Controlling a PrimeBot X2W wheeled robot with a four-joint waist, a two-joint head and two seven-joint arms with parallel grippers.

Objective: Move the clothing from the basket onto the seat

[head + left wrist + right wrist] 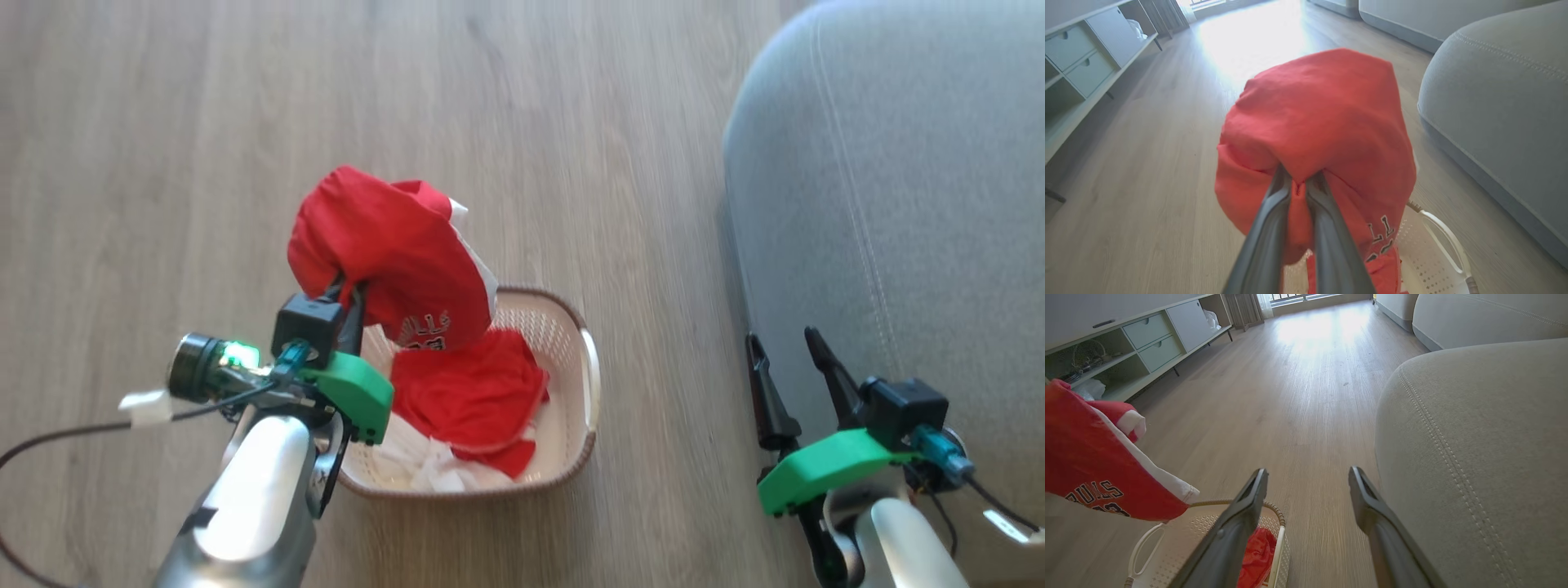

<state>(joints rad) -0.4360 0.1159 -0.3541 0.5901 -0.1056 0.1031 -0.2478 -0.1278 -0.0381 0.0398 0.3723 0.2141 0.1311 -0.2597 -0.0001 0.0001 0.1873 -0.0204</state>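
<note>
Mid-frame, the clothing (384,245) (seemingly soft, light) is pinched at a fold by the left gripper (1299,181); the right gripper (781,336) is spread empty

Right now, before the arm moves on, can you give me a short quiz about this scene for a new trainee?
1. True or false: the left gripper is shut on a red shirt, lifted above the basket.
2. The right gripper is: A) open and empty, near the seat; B) shut on cloth; C) inside the basket.
3. What lies inside the basket?
Key: 1 true; 2 A; 3 more red clothing, with some white cloth.
</note>
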